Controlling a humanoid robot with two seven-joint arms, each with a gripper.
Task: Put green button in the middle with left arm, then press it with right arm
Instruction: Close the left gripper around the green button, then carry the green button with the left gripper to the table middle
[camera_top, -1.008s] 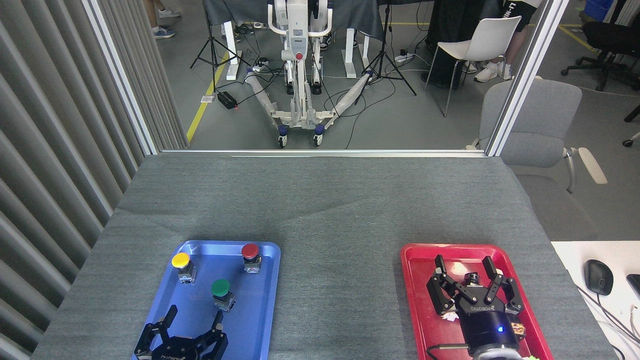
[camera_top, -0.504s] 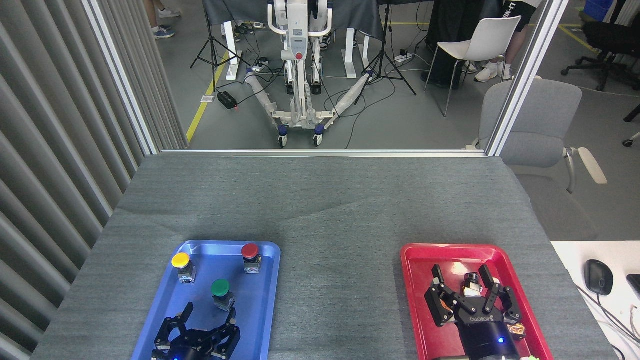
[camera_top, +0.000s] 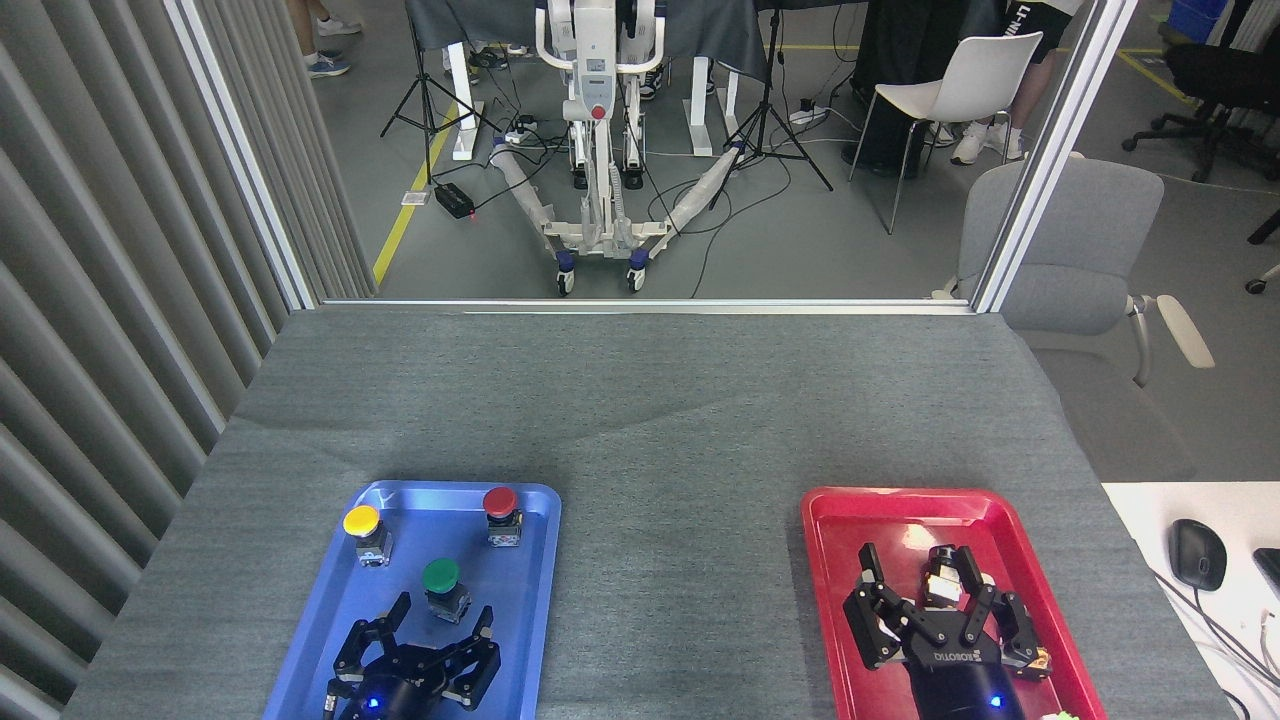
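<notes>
The green button (camera_top: 441, 577) is found upright just beyond the left gripper (camera_top: 440, 625), whose 2 fingers are spread apart; the right gripper (camera_top: 920, 600), also spread, is well apart.

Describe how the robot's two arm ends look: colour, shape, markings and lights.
Both are black two-fingered pincers on cylindrical black wrists, each with a small blue light. The right pincer carries white ROBOTIQ lettering; on the left pincer no lettering can be read.
</notes>
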